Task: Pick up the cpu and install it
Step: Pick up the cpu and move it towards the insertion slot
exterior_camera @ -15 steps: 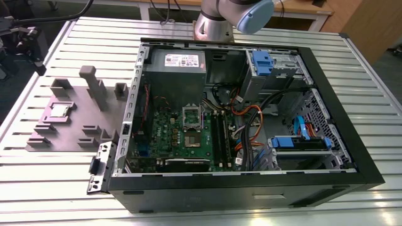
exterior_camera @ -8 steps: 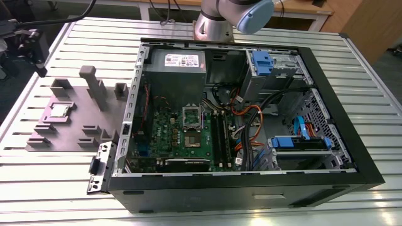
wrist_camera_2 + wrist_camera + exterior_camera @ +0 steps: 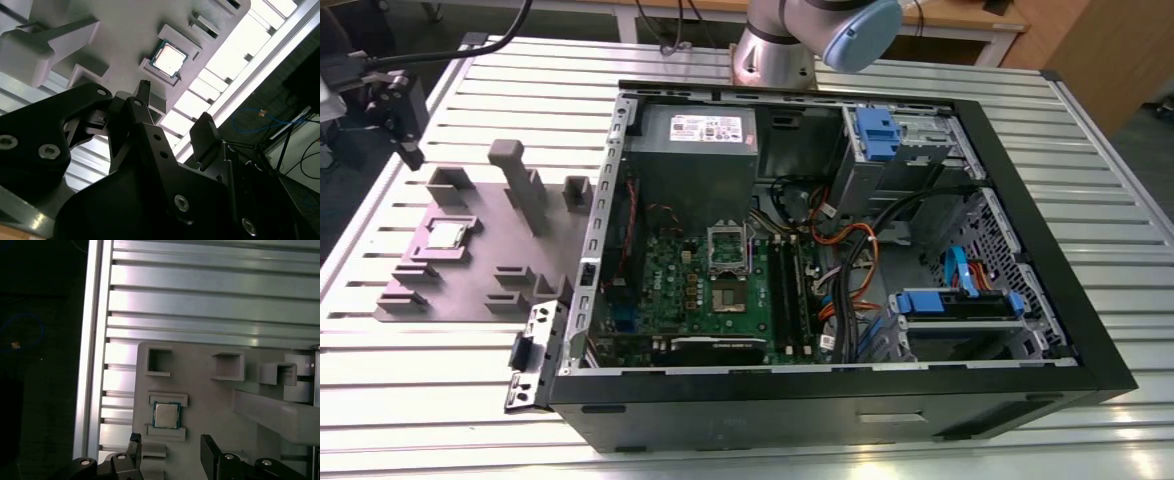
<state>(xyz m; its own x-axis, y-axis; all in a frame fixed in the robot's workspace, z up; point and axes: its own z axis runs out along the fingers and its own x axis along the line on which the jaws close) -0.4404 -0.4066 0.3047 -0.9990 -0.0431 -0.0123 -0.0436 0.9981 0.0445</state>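
gripper: far on the exterior view's left, hovers over the far edge of the fixture; fingers about half open, nothing between them, touching nothing
cpu: lies flat, silver top up, in a shallow seat on the fixture, low lips on two of its sides; outside the case, apart from the gripper
fixture: grey plastic block with posts and pockets, on the slatted table, just beside the case wall
case: side open, green board lying flat inside, socket near its middle; can't tell if the socket frame is up or down
cables: orange and black bundle on the exterior view's right of the socket, close to it
risk, grab: chip is thin and sits low; fingers could land on the lips or slide over the top, likely tipping it
risk, carry: an off-centre pinch might let it twist or drop
risk, seating: a skewed or turned chip probably won't sit flat in the socket; tall case walls and cables leave little room
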